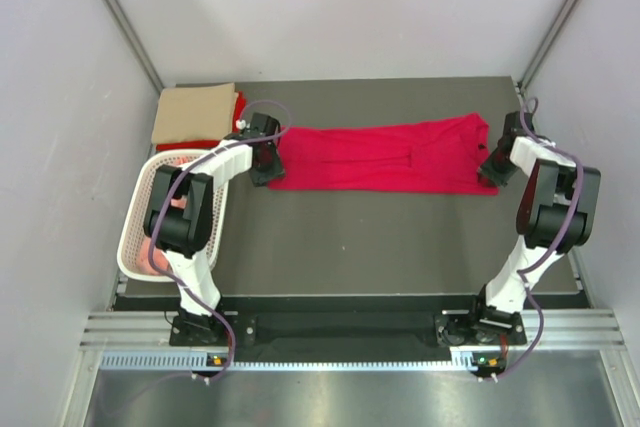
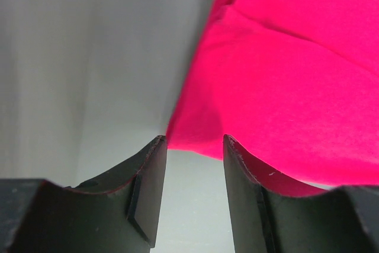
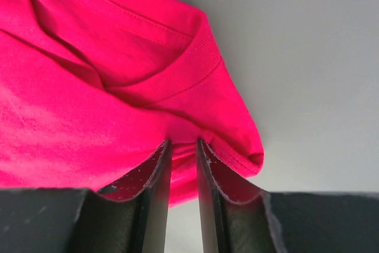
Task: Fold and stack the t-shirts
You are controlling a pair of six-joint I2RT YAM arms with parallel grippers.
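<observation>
Crimson t-shirt (image 1: 385,157) is lying flat on desk (image 1: 380,237); right pincer (image 3: 183,141) is sitting at its collar, state cannot be told; left pincer (image 2: 194,137) is standing released at opposite end.

The dark grey table (image 1: 380,247) carries a crimson t-shirt (image 1: 380,157) laid lengthwise across its far half; a folded tan shirt (image 1: 193,112) atop a red shirt (image 1: 203,145) at the far left corner; a white mesh basket (image 1: 140,217) at its left edge.

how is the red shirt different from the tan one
The crimson shirt lies in a long band across the table, left gripper and right gripper at its ends; the tan shirt is a compact folded rectangle in the far left corner, untouched. Both are plain cloth.
</observation>
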